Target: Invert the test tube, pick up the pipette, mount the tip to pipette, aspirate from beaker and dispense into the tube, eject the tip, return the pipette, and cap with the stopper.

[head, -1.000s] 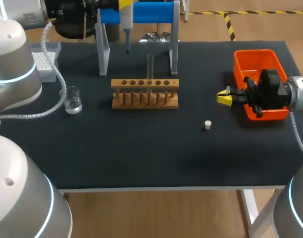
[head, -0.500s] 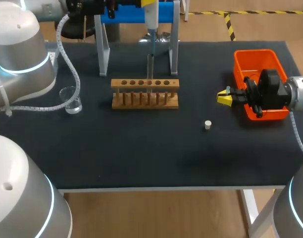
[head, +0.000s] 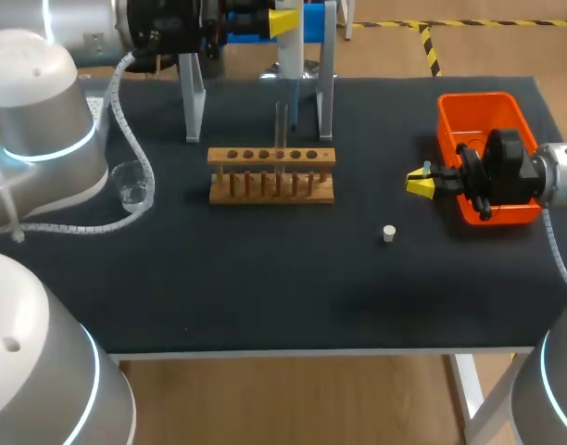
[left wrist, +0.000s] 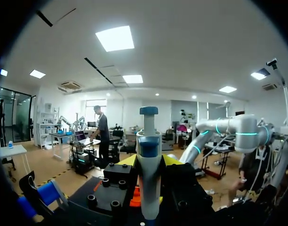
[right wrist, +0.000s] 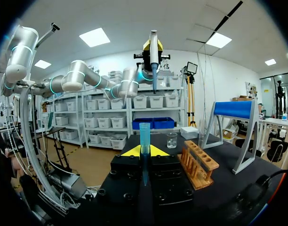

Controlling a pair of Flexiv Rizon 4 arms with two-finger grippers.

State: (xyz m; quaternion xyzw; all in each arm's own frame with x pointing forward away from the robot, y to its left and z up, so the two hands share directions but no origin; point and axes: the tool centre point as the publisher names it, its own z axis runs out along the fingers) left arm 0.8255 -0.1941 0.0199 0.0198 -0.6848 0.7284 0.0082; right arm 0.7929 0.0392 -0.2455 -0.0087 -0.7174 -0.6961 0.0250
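My left gripper (head: 283,19) is high over the back of the table, shut on the white pipette (head: 290,54), which hangs off to the side of the clear test tube (head: 282,120). That tube stands upright in the wooden rack (head: 271,174). In the left wrist view the pipette (left wrist: 148,174) sits between the yellow fingers (left wrist: 127,161). My right gripper (head: 419,183) hovers beside the orange bin (head: 478,107), shut on a blue pipette tip (right wrist: 144,141). The right wrist view shows the pipette (right wrist: 154,56) high up and left of the rack (right wrist: 199,162). A white stopper (head: 388,234) lies on the mat.
A glass beaker (head: 133,185) stands left of the rack, partly behind my left arm's cable. The blue and grey pipette stand (head: 325,83) rises behind the rack. A white tip box (head: 100,100) peeks out at the far left.
My left arm has carried the pipette rightward from the stand's left side to a spot just right of the test tube in the head view. The right arm has stayed still.
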